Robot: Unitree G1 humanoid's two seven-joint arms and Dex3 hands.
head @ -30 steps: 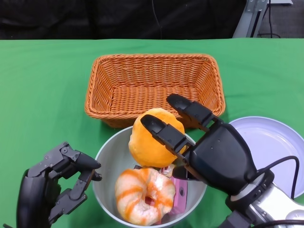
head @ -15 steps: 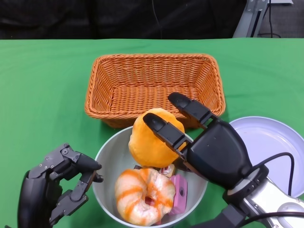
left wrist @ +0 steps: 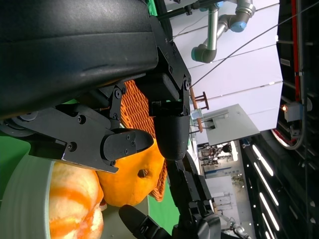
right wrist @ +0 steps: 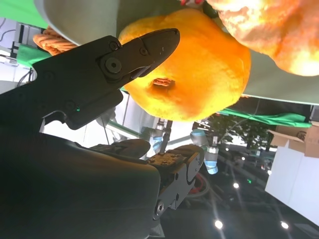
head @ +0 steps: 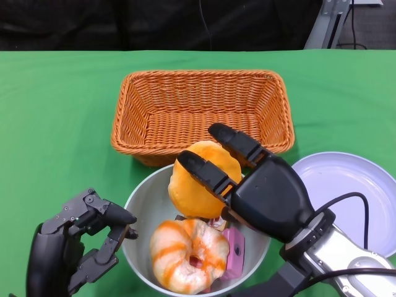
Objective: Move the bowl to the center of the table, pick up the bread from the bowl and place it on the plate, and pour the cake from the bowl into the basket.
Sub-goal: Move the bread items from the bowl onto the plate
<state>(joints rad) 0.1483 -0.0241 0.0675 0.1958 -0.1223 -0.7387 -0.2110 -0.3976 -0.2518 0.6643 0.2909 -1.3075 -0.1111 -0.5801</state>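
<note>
The right hand point(head: 260, 192) was open around the orange bread point(head: 201, 179) in the grey bowl point(head: 145, 198), near the wicker basket point(head: 201, 108). The striped cake point(head: 189, 255) lay in the bowl. The left hand point(head: 80, 244) hovered beside the bowl's rim, fingers apart, holding nothing. The white plate point(head: 352, 192) sat on the green surface point(head: 55, 124).

R hand point(head: 257, 185): glossy black rounded shell, blocky black fingers w/ round screws at the pivots; silver forearm at lower right of head view, thin black cable looped over it. L hand point(head: 71, 244), lower left: matte dark-grey linkage fingers, small screws.
</note>
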